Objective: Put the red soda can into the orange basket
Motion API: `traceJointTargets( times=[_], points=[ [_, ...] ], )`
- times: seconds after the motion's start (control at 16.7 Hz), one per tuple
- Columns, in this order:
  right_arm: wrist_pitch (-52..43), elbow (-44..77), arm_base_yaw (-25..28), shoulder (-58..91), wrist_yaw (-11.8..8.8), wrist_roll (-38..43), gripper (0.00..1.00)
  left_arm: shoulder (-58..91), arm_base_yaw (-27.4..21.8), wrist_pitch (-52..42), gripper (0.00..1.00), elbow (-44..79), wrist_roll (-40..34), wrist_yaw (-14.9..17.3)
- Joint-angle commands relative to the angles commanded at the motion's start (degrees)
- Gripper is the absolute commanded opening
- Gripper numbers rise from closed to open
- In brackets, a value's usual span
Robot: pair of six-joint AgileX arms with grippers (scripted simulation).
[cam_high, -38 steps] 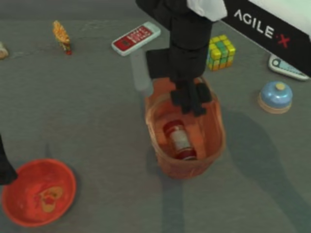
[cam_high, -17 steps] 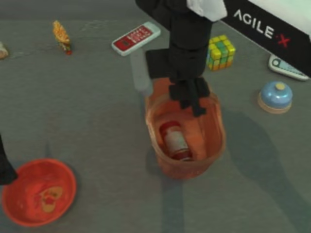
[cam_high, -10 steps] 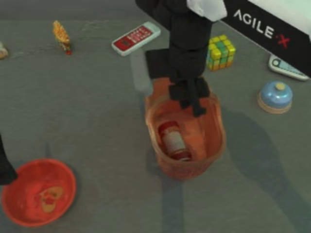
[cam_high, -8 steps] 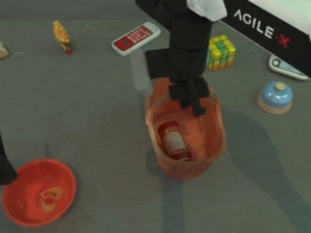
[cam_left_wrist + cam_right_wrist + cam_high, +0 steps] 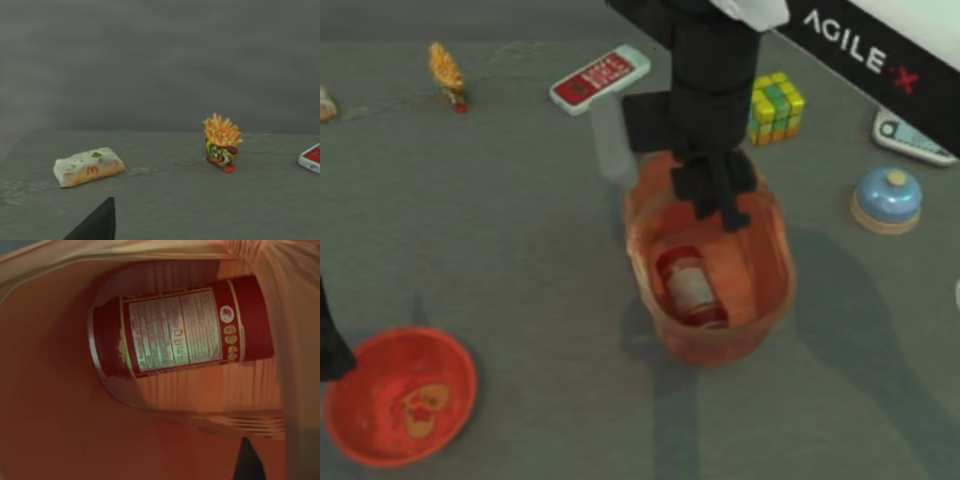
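Red soda can (image 5: 690,287) lay on its side on the slatted floor of the orange basket (image 5: 775,290), its label panel facing up in the right wrist view (image 5: 175,335). The right gripper (image 5: 720,195) hung over the far end of the basket, holding it; how far its fingers were parted I could not tell. The left arm (image 5: 332,340) sat parked at the table's left edge. The basket stood near the middle of the dull grey tabletop (image 5: 520,230), with a red bowl (image 5: 400,395) at the near left. Along the far side were a fries carton (image 5: 447,75), a red-and-white box (image 5: 600,78), a colour cube (image 5: 775,107) and a blue bell (image 5: 887,200). Behind the table was a plain grey backdrop (image 5: 160,60).
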Motion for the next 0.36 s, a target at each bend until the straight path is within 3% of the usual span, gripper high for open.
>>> traceJointTargets(
  times=[0.36],
  points=[
    [-9.52, 11.35, -1.13, 1.25, 0.01, -1.34, 0.0, 0.0, 0.0, 0.0, 1.0, 0.0, 0.0, 0.0]
  ],
)
